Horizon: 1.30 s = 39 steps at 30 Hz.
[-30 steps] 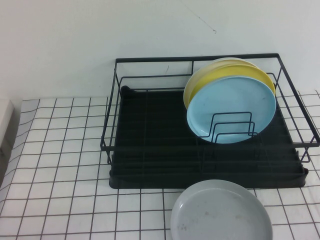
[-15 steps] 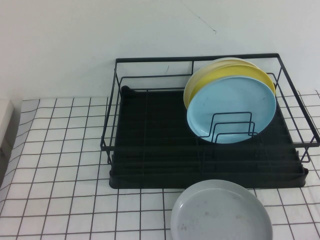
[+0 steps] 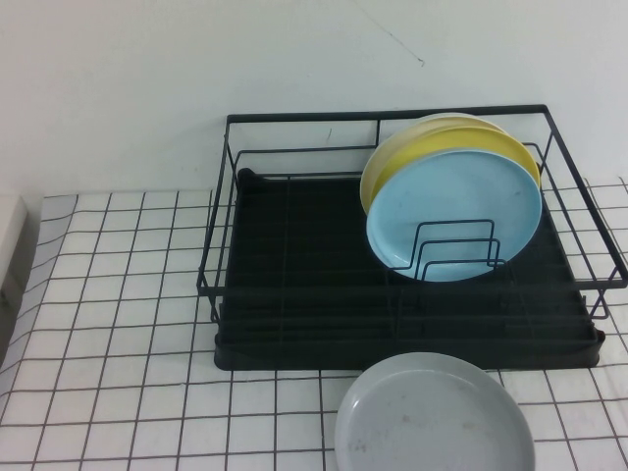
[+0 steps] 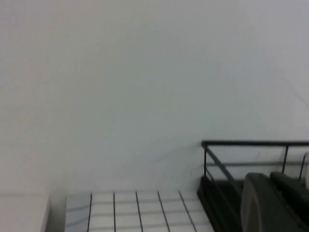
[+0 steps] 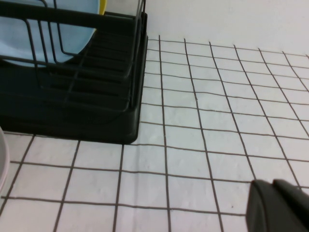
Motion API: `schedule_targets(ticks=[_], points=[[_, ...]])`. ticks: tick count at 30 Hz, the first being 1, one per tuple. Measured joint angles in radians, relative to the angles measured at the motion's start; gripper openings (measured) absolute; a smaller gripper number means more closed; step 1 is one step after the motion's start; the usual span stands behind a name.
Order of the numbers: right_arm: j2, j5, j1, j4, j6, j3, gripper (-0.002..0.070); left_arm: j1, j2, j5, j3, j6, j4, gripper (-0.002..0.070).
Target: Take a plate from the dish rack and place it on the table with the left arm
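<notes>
The light blue plate (image 3: 454, 211) stands on edge in the right half of the black wire dish rack (image 3: 392, 113), leaning on a yellow plate (image 3: 432, 147) behind it. Neither arm shows in the high view. In the left wrist view my left gripper (image 4: 268, 176) is shut and empty, up off the table (image 3: 118, 294) to the left of the rack's left end (image 4: 251, 143). In the right wrist view my right gripper (image 5: 270, 183) is shut and empty, low over the table to the right of the rack (image 5: 96, 111); part of the blue plate (image 5: 19, 43) shows there.
A grey plate (image 3: 435, 417) lies flat on the table just in front of the rack; its edge (image 5: 1, 159) shows in the right wrist view. A white block (image 3: 10, 245) sits at the table's left edge. A white wall stands behind the rack.
</notes>
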Motion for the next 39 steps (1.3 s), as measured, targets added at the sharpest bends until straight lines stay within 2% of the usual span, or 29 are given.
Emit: schedule_targets(ticks=[5, 8, 10, 13, 15, 20, 23, 27, 29, 32, 35, 37, 39], points=[[0.000, 0.000, 0.000, 0.000, 0.000, 0.000, -0.0004, 0.000, 0.242, 0.302, -0.255, 0.079, -0.012, -0.0003], [0.000, 0.000, 0.000, 0.000, 0.000, 0.000, -0.0004, -0.001, 0.397, 0.401, -0.369, 0.212, -0.091, -0.0003], [0.000, 0.000, 0.000, 0.000, 0.000, 0.000, -0.0004, -0.004, 0.479, 0.422, -0.423, 0.327, -0.199, -0.0003], [0.000, 0.000, 0.000, 0.000, 0.001, 0.000, -0.0004, -0.013, 0.609, 0.479, -0.497, 0.590, -0.394, -0.0003], [0.000, 0.000, 0.000, 0.000, 0.001, 0.000, -0.0004, -0.022, 0.699, 0.533, -0.553, 0.837, -0.566, -0.0003], [0.000, 0.000, 0.000, 0.000, 0.001, 0.000, -0.0004, -0.030, 0.919, 0.576, -0.655, 1.219, -0.908, -0.0003], [0.000, 0.000, 0.000, 0.000, 0.001, 0.000, -0.0004, -0.030, 1.048, 0.587, -0.725, 1.369, -1.015, -0.0003], [0.000, 0.000, 0.000, 0.000, 0.001, 0.000, -0.0004, -0.030, 1.218, 0.652, -0.820, 1.534, -1.053, 0.0014], [0.000, 0.000, 0.000, 0.000, 0.001, 0.000, -0.0004, -0.043, 1.294, 0.683, -0.876, 1.583, -1.062, 0.0057], [0.000, 0.000, 0.000, 0.000, 0.001, 0.000, -0.0004, -0.077, 1.387, 0.686, -0.954, 1.616, -1.067, 0.0167], [0.000, 0.000, 0.000, 0.000, 0.001, 0.000, -0.0004, -0.143, 1.499, 0.673, -1.039, 1.632, -1.069, 0.0324], [0.000, 0.000, 0.000, 0.000, 0.001, 0.000, -0.0004, -0.189, 1.572, 0.649, -1.094, 1.639, -1.067, 0.0397], [0.000, 0.000, 0.000, 0.000, 0.001, 0.000, -0.0004, -0.224, 1.639, 0.615, -1.138, 1.640, -1.065, 0.0420]])
